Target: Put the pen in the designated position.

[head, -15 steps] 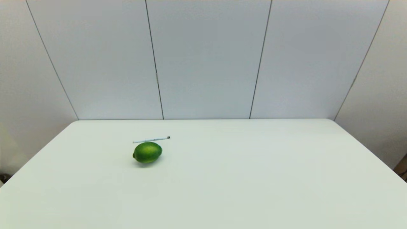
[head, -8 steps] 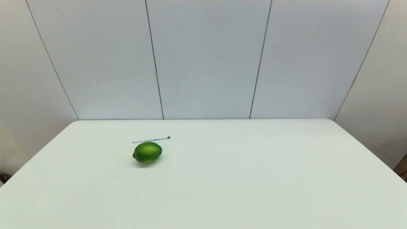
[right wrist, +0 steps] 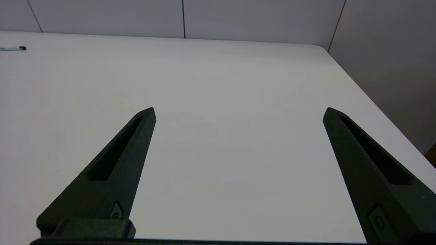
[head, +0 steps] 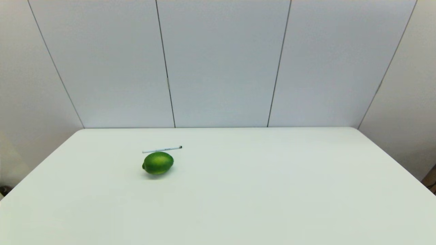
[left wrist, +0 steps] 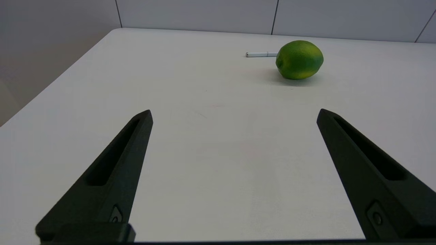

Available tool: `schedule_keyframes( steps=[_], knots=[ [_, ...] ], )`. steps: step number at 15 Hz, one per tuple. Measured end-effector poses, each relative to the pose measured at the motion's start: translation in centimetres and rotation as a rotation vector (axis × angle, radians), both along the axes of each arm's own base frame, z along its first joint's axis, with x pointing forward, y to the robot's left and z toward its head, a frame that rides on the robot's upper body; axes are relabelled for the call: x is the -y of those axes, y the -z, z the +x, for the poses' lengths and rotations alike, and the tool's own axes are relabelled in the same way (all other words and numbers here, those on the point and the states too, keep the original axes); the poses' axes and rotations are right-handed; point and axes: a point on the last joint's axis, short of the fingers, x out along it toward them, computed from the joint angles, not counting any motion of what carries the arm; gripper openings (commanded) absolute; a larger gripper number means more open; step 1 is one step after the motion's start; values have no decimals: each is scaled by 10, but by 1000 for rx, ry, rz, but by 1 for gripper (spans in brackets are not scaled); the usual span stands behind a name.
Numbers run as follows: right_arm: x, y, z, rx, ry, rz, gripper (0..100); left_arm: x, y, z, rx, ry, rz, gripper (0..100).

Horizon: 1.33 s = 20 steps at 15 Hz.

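the left pincer (left wrist: 235, 114) has its two black fingers (left wrist: 112, 170) spread wide apart, with nothing between them, above the near part of the white bench (left wrist: 190, 112). in its wrist picture the lime (left wrist: 299, 59) sits in the upper right of the frame, well apart from the fingertips. one end of the pen (left wrist: 260, 54) shows just to the left of the lime, and the rest of it is hidden behind the fruit.

the right pincer (right wrist: 239, 112) is also wide apart and empty, over bare bench. in its wrist picture only the black tip end of the pen (right wrist: 13, 48) shows, at the upper left edge of the frame, far from the fingers (right wrist: 371, 170).

in the head picture neither pincer is seen. the pen (head: 162, 149) lies flat on the bench (head: 272, 190), left of the frame's middle, almost level across the picture, its black tip at the right end. the lime (head: 158, 163) lies just below it in the frame, very close; i cannot tell if they touch. grey wall panels (head: 221, 61) stand behind the bench.
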Motion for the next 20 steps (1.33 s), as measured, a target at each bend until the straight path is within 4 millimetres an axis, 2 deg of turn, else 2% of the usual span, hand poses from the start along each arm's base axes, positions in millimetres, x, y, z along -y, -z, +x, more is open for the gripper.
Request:
schedule_keyframes(
  steps=[20],
  knots=[
    [0,0,0,-1,0,5,100,0,0,0,-1,0,0,100]
  ],
)
